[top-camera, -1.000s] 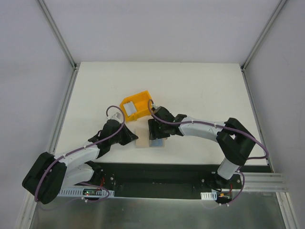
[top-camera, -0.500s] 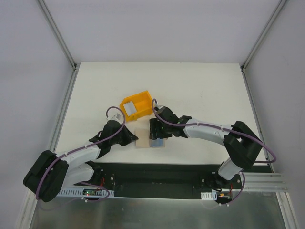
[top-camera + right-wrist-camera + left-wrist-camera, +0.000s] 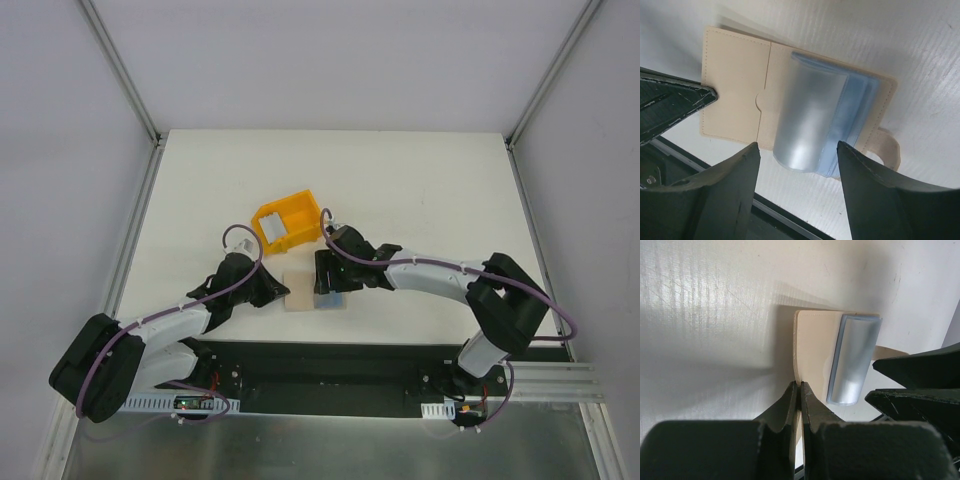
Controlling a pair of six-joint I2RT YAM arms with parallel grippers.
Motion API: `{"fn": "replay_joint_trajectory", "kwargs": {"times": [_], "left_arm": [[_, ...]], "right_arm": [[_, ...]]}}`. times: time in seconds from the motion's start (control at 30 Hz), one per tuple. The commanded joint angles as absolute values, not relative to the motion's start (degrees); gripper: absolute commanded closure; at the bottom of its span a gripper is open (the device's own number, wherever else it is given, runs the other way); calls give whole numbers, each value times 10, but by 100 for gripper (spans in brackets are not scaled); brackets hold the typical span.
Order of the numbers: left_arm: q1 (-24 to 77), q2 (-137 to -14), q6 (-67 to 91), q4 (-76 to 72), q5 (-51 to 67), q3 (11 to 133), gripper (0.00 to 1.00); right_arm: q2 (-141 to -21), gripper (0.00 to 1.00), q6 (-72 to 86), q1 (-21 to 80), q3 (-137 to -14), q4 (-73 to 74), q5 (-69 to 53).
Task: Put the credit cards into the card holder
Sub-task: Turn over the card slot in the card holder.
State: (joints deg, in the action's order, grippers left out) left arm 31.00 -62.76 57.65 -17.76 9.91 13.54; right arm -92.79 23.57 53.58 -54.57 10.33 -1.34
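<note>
The beige card holder (image 3: 735,80) lies open and flat on the white table, also in the top view (image 3: 300,296) and the left wrist view (image 3: 812,347). Silvery-blue plastic sleeves (image 3: 815,117) lie stacked on its right half, the top one bowed upward, and overhang its near edge; they show too in the left wrist view (image 3: 852,357) and the top view (image 3: 330,299). My left gripper (image 3: 799,386) is shut on the holder's left edge. My right gripper (image 3: 799,152) is open, its fingers either side of the sleeves' near end and just above them.
A yellow plastic bin (image 3: 288,222) holding a grey card stands just behind the holder. The black base rail (image 3: 340,360) runs along the table's near edge. The holder's strap tab (image 3: 887,145) sticks out at its right.
My right gripper has shifted slightly to the right, over the sleeves. The left gripper and the holder have stayed put.
</note>
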Motion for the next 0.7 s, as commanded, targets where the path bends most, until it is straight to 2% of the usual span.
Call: {"fn": "replay_joint_trajectory", "kwargs": {"times": [0.0, 0.2, 0.37, 0.67], "left_arm": [[306, -628, 577, -189, 91, 130, 100], [307, -628, 577, -190, 91, 128, 100], [306, -628, 579, -193, 90, 127, 100], [306, -660, 592, -221, 96, 117, 100]], "right_arm": [[-944, 34, 249, 532, -548, 103, -16], [-973, 34, 251, 531, -556, 99, -37], [-983, 39, 243, 533, -566, 81, -61], [-1029, 39, 244, 532, -615, 39, -142]]}}
